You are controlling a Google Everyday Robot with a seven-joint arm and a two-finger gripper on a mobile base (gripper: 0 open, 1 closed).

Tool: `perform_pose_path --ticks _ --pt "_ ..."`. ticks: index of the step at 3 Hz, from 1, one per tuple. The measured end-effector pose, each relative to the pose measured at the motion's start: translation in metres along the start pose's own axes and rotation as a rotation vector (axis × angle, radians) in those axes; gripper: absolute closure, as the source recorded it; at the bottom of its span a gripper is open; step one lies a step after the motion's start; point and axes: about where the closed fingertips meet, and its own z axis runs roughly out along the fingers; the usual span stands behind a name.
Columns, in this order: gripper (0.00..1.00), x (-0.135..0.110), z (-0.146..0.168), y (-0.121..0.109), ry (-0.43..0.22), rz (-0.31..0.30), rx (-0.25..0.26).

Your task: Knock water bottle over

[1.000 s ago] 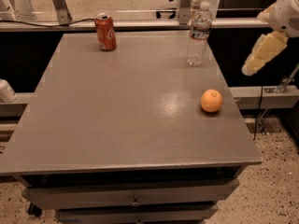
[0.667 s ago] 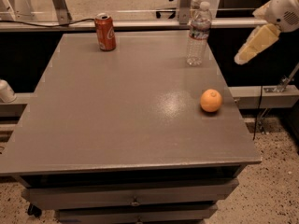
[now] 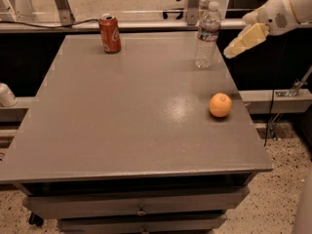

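Note:
The water bottle [image 3: 207, 35] stands upright at the far right of the grey table [image 3: 122, 111]. It is clear ribbed plastic with a white cap and a white-and-red label band. My gripper [image 3: 233, 50] hangs in the air to the right of the bottle, at about its label height, a short gap away and not touching it. Its cream fingers [image 3: 246, 39] point down and left toward the bottle.
A red soda can [image 3: 110, 33] stands at the far left of the table. An orange [image 3: 220, 105] lies near the right edge, in front of the bottle. Drawers sit under the tabletop. A rail and metal legs run behind the table.
My gripper has moved left, from beyond the table's right edge to close beside the bottle. The bottle, can and orange have not moved.

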Motion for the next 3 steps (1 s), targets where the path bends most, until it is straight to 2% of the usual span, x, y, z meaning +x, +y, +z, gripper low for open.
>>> perform_pose_path --ticks 1,3 --pt "0.00 -0.010 0.027 -0.001 -0.091 0.023 -0.075" --pt "0.00 -0.032 0.060 0.008 -0.220 -0.001 -0.191"
